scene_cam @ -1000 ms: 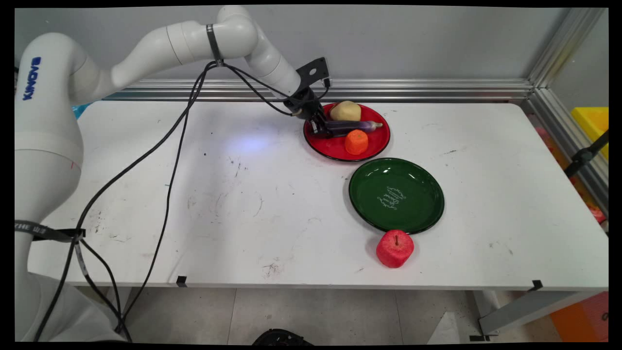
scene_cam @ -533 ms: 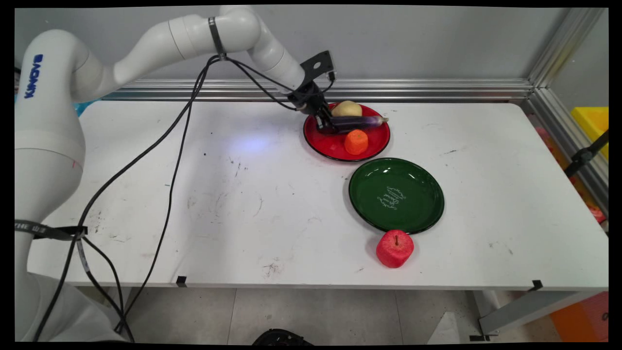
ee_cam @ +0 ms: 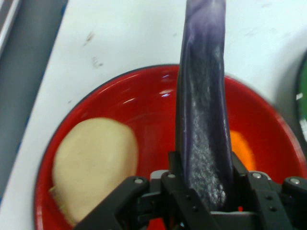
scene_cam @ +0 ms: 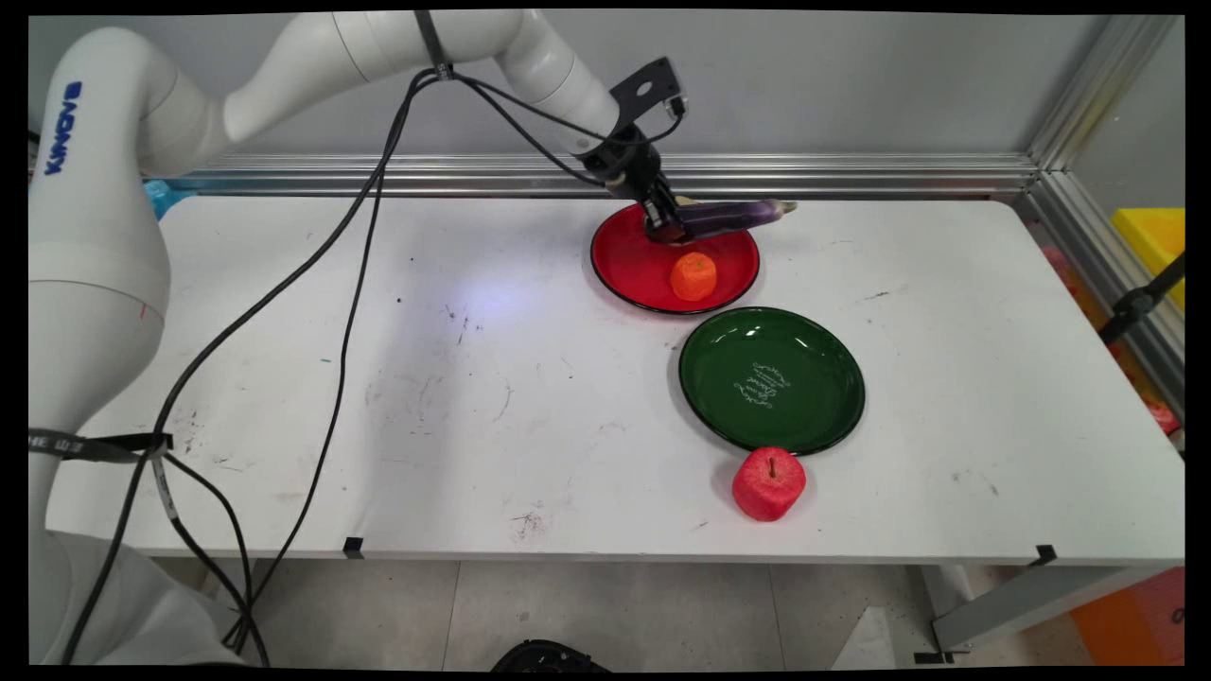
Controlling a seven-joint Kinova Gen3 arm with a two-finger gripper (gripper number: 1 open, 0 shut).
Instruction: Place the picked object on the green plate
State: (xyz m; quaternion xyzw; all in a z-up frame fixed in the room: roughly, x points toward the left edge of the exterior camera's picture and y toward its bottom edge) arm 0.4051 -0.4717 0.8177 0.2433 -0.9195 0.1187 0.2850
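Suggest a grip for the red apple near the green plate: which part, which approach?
Take the red apple across its widest middle, coming straight down from above. It stands upright with the stem up, alone on the white table just by the green plate rim, so align the fingers along that rim rather than across it.

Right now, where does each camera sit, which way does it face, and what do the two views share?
Main view: fixed above the table's near side, looking down across it to the wall; shows the white arm, cables and the tool shut on the purple eggplant.
Hand view: on the hand, looking along the tool down at the red plate; shows black linkage and fingers.
Shared: eggplant, red plate, orange piece, green plate's edge.
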